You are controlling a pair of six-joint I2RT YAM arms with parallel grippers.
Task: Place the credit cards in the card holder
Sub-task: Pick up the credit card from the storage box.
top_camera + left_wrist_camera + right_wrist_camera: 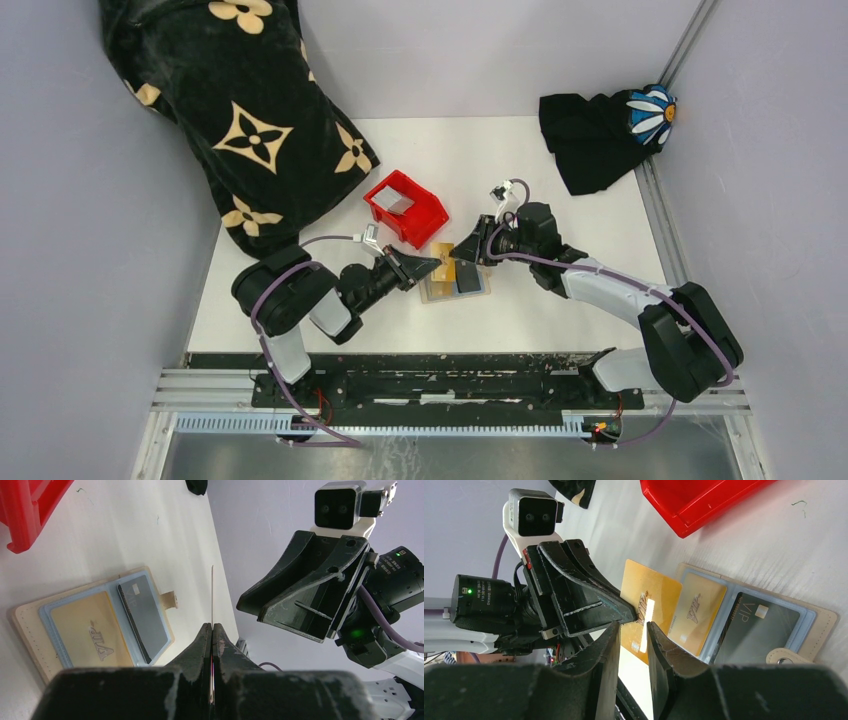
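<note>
The tan card holder [27, 625] lies open on the table, with a gold credit card [87, 632] and a dark grey VIP card [146, 615] in its pale blue slots. My left gripper [212, 626] is shut on another gold credit card [644, 597], held flat just above the holder's left end [443, 258]. My right gripper [633, 627] is open and faces the left one from the right. Its fingertips are close to the held card's free edge, with nothing between them. In the top view the two grippers [428, 265] [465, 252] meet over the holder [482, 290].
A red plastic bin [405, 207] stands just behind the holder. A large black patterned cloth [240, 110] covers the back left. A black cloth with a flower [600, 130] lies at the back right. White walls enclose the table.
</note>
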